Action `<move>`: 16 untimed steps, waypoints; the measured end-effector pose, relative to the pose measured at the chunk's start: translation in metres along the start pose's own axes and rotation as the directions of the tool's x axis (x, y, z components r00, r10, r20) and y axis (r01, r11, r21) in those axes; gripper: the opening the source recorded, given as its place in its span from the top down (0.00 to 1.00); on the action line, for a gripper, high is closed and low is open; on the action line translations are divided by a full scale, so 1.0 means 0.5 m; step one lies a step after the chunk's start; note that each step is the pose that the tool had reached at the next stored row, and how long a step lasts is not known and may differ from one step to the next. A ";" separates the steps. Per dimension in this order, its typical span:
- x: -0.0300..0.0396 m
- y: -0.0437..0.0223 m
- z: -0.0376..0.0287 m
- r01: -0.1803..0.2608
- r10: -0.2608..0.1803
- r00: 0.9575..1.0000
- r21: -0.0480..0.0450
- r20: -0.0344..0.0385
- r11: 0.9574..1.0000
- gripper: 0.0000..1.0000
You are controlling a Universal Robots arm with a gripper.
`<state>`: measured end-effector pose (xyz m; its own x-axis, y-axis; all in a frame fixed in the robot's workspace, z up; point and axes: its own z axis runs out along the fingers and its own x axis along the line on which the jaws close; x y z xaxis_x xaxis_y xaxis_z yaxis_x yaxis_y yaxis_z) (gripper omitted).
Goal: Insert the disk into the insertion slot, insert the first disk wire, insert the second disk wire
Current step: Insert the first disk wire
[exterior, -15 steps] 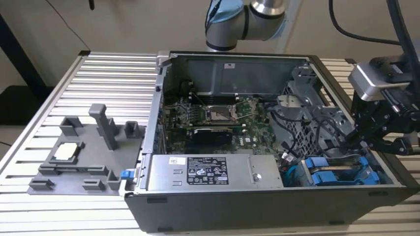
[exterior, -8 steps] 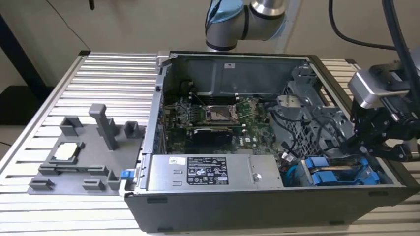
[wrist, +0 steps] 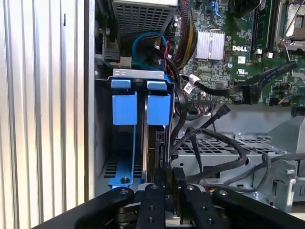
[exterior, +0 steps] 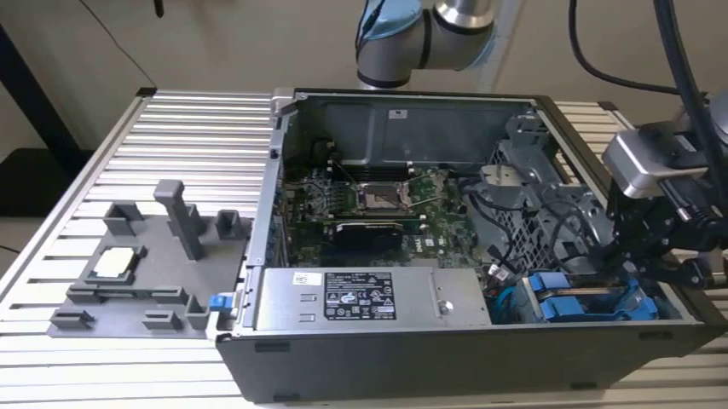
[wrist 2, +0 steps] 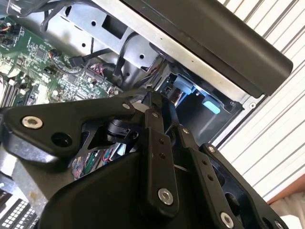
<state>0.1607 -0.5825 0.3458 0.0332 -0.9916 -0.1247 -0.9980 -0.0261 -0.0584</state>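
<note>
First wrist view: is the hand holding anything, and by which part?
It cannot be told. The hand is at the end of the disk, beside black wires, but a grip on either is hidden.

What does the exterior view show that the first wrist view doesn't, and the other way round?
The exterior view takes in the whole open computer case, a grey parts fixture beside it on the exterior view's left, and the arm's joints above.

The first wrist view looks straight down into the drive bay, making out a looped blue cable and a finned silver heatsink.

Both share the two blue carrier tabs, the green motherboard, black cables and the gripper at the bay.
</note>
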 end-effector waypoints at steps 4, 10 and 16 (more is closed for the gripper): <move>0.001 0.000 0.005 0.000 0.000 1.000 0.000 -0.005 1.000 0.81; 0.002 0.001 0.009 0.000 0.000 1.000 0.000 -0.010 1.000 0.81; 0.002 0.001 0.011 0.001 -0.001 1.000 0.000 -0.012 1.000 0.81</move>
<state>0.1606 -0.5828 0.3402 0.0332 -0.9930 -0.1130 -0.9980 -0.0267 -0.0581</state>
